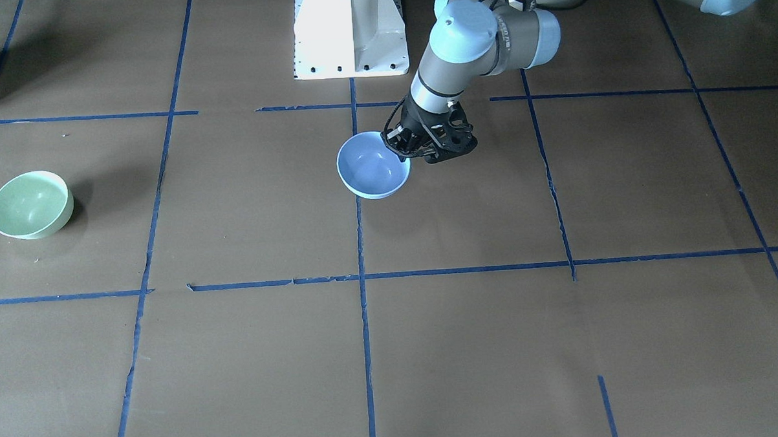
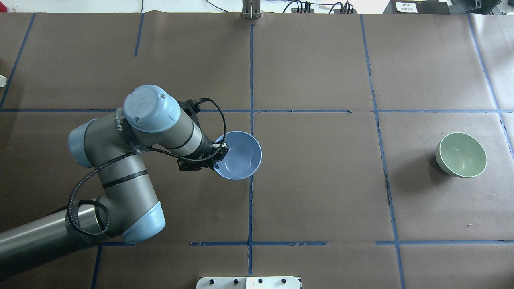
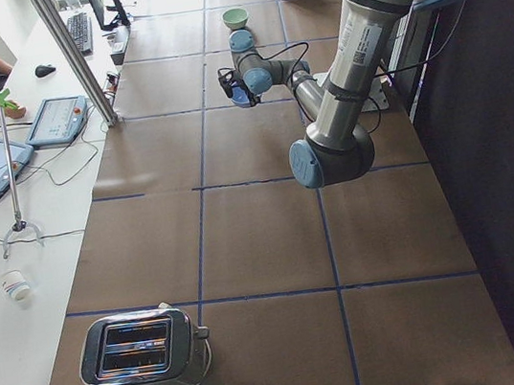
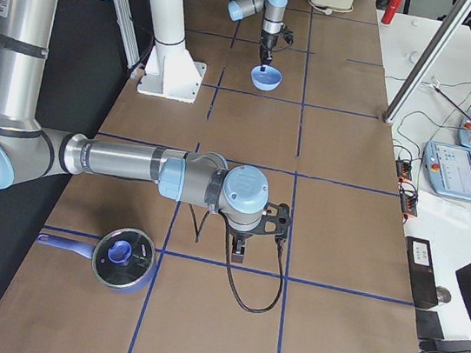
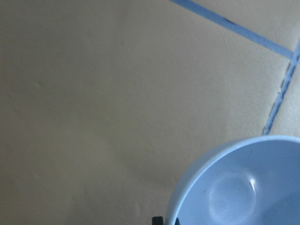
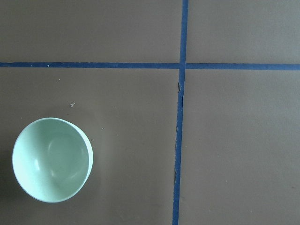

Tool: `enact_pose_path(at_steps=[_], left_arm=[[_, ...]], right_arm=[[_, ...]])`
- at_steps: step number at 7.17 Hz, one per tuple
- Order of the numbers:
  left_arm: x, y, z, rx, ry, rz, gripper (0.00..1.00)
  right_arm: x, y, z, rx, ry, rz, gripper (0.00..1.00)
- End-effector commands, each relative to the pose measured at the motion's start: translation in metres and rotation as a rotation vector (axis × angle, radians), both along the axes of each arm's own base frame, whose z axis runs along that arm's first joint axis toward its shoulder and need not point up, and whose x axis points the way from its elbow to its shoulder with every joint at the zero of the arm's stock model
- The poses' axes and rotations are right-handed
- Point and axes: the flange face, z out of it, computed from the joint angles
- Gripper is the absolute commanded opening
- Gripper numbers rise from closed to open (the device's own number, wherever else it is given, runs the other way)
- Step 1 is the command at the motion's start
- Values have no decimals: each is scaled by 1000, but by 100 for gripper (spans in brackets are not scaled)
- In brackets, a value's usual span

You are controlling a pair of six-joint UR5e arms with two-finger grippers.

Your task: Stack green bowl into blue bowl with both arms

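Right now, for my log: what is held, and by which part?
The left gripper holds the blue bowl by its rim; right gripper: cannot tell.

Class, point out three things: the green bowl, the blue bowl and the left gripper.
green bowl [image 2: 461, 154], overhead exterior view, on its inner floor.
blue bowl [image 2: 243, 154], overhead exterior view, on its inner floor.
left gripper [image 2: 220, 155], overhead exterior view, between its fingertips at the blue bowl's rim.

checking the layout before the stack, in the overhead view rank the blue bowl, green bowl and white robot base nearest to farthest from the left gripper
1. blue bowl: its rim is gripped by the left gripper, near the table's middle.
2. white base: at the view's bottom edge, on the robot's side.
3. green bowl: far off on the robot's right.
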Motion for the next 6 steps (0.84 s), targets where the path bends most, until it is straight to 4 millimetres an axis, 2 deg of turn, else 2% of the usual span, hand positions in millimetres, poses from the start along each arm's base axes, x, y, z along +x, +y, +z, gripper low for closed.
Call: enact_pose_path(at_steps=[1, 2, 3, 4, 5, 6], left_arm=[[22, 12, 1, 16, -13, 9, 3], [24, 13, 1, 18, -9, 12, 10], [24, 13, 2, 20, -10, 14, 90], [20, 14, -2, 35, 0, 19, 100], [16, 11, -4, 40, 2, 9, 100], [-12, -6, -20, 45, 32, -18, 100]], right_arm=[[0, -1, -1, 1, 0, 0, 100], [1, -1, -2, 3, 0, 2, 100], [1, -1, -3, 6, 1, 2, 100], [0, -1, -2, 6, 0, -1, 100], [1, 0, -1, 3, 0, 1, 100], [0, 3, 2, -5, 0, -1, 100]])
